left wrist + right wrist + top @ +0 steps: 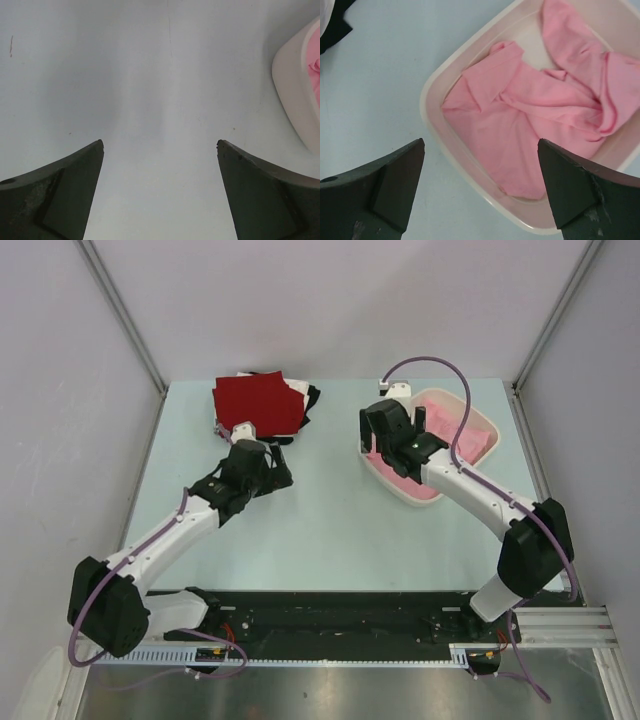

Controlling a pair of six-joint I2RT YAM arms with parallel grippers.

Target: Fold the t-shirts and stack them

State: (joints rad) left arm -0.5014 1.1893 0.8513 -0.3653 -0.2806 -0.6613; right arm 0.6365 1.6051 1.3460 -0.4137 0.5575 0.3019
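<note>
The pink t-shirt lies crumpled and unfolded inside the white tub, bunched against the tub's far side and spread thin toward the near rim. The tub stands toward the far right of the pale table, its right side near the table's right edge. At the far edge, left of centre, the folded stack sits with the dark red t-shirt on top; the white t-shirt and the black t-shirt show only as edges poking out at its right side. Between stack and tub runs a broad strip of open table, widening toward the arm bases. The right gripper hangs over the tub's near-left rim, its fingers spread wide with nothing between them, the pink cloth and the rim below the gap. The left gripper hangs well above the table near the stack's near edge, its fingers likewise spread wide and grasping nothing, only pale table under them and the tub's rounded corner off to its right. Grey walls close the table in on the left, far and right sides.
</note>
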